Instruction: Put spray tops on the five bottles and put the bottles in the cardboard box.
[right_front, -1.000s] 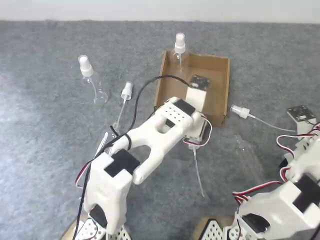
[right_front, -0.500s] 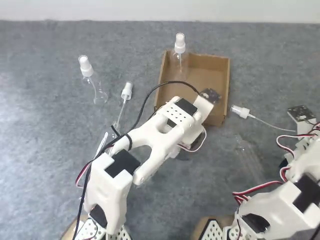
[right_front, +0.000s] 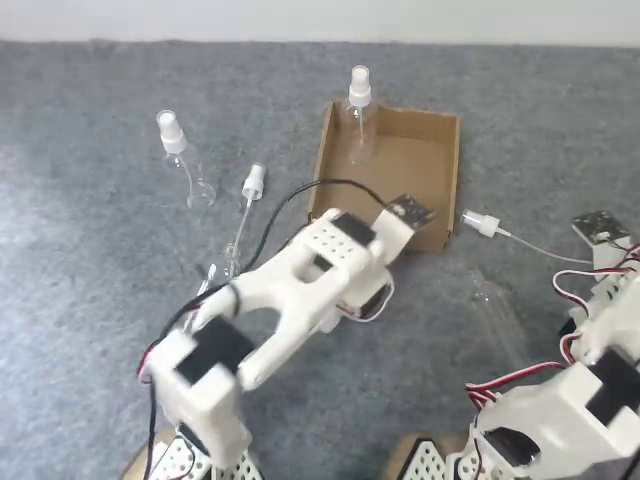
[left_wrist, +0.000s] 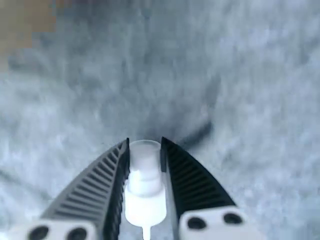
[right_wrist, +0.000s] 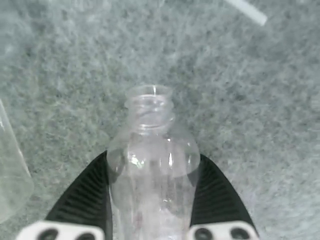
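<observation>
Here's the left arm (right_front: 300, 290): chunky white printed shell, black servo blocks (right_front: 215, 350) set into it, and a grid of small holes (right_front: 340, 228) across one face. A black cable (right_front: 290, 195) loops over it, and red-and-white wires (right_front: 368, 310) curl out underneath. There's a small dark camera board (right_front: 410, 211) at the wrist and a white perforated base plate (right_front: 180, 462). On the left gripper (left_wrist: 144, 142), the black fingers (left_wrist: 97, 187) are ribbed on their inner faces, on white mounts with dark screw holes (left_wrist: 210, 220). Over to the right arm (right_front: 560, 420): same white shell, black servo (right_front: 610, 395), red-and-white wire loops (right_front: 572, 285). The right gripper (right_wrist: 152, 157) has ribbed black fingers (right_wrist: 90, 195).
</observation>
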